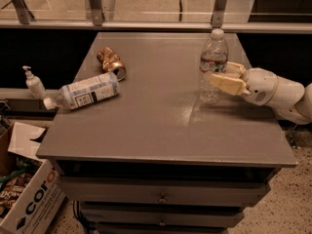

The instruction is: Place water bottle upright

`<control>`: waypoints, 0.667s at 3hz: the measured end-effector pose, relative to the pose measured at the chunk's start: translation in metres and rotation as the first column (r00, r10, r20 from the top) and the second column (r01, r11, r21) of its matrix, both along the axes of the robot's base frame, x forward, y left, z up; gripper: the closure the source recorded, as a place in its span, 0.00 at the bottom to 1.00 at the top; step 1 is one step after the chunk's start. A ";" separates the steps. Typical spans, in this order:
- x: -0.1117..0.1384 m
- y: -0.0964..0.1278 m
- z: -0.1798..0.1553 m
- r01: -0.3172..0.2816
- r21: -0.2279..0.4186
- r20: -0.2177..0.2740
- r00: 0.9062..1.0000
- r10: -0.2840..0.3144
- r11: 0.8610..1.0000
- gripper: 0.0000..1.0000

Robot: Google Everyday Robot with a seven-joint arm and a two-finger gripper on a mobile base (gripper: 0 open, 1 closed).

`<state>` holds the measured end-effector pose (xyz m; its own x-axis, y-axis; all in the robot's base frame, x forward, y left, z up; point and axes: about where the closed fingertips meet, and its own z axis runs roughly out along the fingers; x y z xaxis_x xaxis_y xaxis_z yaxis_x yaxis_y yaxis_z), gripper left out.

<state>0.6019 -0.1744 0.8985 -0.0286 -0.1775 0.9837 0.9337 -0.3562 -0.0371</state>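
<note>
We see the small clear ribbed plastic water bottle [213, 52] with a white cap standing upright on the right side of the grey table [146, 130].
The cream two-finger gripper [219, 73] reaches in from the right and clasps its lower body. The base seems to rest on the tabletop. A larger labelled bottle [85, 91] lies on its side, well apart.

— What's sitting on your table [161, 130]?
— A crushed gold can [111, 62] towards the back. Just left of the can and nearer the front edge, a larger labelled bottle [85, 92] lies on its side. Well right of the can stands the water bottle [213, 57], upright — the gripper [220, 74] is clasped round it.
</note>
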 end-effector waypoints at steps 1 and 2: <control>-0.002 -0.010 0.001 0.007 -0.005 0.008 1.000 -0.007 1.000 1.00; -0.003 -0.016 0.001 0.010 -0.009 0.009 1.000 -0.010 1.000 1.00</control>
<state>0.5985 -0.1908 0.8992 -0.0390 -0.1679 0.9850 0.9305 -0.3654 -0.0254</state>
